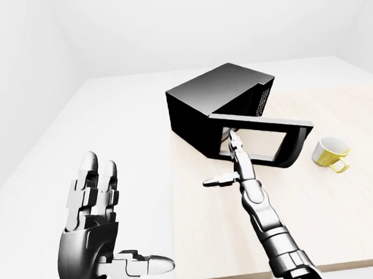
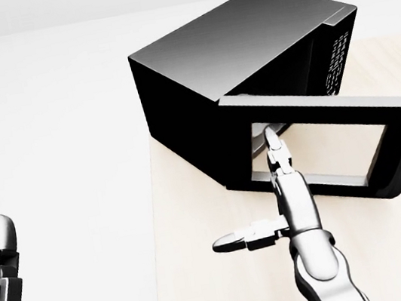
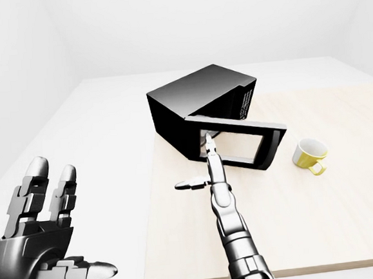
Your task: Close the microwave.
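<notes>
The open right robot hand (image 2: pixel 282 183) touches the microwave (image 2: pixel 241 68) door (image 2: pixel 329 141); the yellow cup (image 1: pixel 330 153) looks empty.

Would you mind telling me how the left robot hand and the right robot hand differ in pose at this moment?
The right robot hand is stretched out over the table, fingertips at the microwave door; the left robot hand is held up off the table's left edge, away from the microwave. The right points away from the robot; the left points upward. Both are open, holding nothing.

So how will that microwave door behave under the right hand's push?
The microwave door looks rigid and hinged at its left edge, so it should swing, not flex. The microwave looks bulky, probably staying put. The right hand has extended fingers; slipping seems possible.
</notes>
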`<state>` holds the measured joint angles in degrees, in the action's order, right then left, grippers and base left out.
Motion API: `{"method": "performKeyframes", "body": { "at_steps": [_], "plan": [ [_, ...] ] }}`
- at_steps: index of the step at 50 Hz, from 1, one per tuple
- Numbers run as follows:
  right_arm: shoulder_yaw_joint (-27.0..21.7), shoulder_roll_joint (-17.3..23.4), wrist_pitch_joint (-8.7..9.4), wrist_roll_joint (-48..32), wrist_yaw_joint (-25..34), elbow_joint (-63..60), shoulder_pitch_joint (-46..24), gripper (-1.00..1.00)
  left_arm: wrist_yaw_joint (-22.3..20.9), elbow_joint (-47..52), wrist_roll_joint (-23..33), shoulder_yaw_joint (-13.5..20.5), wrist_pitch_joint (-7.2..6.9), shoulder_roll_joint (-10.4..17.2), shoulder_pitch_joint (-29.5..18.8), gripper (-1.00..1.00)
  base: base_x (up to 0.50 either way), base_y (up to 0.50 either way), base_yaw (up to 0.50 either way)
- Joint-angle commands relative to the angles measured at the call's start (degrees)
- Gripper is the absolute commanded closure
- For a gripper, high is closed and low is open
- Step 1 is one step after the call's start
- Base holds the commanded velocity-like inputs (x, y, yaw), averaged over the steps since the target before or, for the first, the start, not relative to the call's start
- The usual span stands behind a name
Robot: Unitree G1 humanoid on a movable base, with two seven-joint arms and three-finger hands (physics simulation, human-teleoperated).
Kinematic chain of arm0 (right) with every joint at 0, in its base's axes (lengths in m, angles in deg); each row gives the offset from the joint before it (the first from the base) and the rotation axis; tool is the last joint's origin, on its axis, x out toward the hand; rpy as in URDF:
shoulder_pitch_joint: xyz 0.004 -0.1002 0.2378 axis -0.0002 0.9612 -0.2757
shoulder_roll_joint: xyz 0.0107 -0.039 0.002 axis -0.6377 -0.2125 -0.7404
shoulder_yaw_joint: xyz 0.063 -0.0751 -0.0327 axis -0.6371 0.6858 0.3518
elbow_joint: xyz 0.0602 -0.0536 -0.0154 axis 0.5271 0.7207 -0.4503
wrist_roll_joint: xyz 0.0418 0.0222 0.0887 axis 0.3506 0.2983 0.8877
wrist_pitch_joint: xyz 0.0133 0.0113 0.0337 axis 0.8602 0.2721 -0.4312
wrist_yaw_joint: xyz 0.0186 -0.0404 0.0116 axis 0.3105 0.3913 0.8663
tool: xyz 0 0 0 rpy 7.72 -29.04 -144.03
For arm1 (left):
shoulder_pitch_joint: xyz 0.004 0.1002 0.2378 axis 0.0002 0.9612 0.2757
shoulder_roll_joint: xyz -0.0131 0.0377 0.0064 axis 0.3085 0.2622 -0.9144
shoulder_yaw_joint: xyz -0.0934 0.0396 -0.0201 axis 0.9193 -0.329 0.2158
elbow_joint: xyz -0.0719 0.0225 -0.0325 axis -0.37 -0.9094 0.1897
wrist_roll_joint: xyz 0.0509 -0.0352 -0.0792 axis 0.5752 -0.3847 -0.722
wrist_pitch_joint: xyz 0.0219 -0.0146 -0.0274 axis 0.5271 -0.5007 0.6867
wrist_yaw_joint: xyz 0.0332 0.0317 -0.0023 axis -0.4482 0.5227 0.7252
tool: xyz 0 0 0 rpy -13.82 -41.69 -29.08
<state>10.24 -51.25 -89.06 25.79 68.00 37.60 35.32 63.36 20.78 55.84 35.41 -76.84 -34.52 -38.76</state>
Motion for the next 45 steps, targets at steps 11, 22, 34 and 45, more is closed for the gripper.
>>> {"method": "performKeyframes", "body": {
  "at_steps": [11, 22, 34, 45],
  "plan": [
    [-3.4, 2.3, 0.00, 3.4, -2.0, 26.3, -17.5, -1.00, -0.3, 0.0, -0.3, 0.7, -0.60, -0.3, -0.4, -1.00, 0.00, 0.00, 0.00],
    [-4.1, 3.0, 0.00, 4.0, -3.0, 35.8, -26.0, -1.00, -0.2, 0.0, 0.5, -0.3, -0.10, 0.0, 0.0, -1.00, 0.00, 0.00, 0.00],
    [-4.6, 2.4, 0.00, 3.6, -4.1, 45.6, -34.7, -1.00, -0.1, -0.2, 0.4, 0.0, -0.35, -0.1, -0.3, -1.00, 0.00, 0.00, 0.00],
    [-4.8, 1.4, 0.00, 2.9, -4.8, 48.5, -41.2, -1.00, 0.2, -0.3, 0.6, 0.1, -0.09, 0.2, -0.3, -1.00, 0.01, 0.00, 0.00]
  ]
}}
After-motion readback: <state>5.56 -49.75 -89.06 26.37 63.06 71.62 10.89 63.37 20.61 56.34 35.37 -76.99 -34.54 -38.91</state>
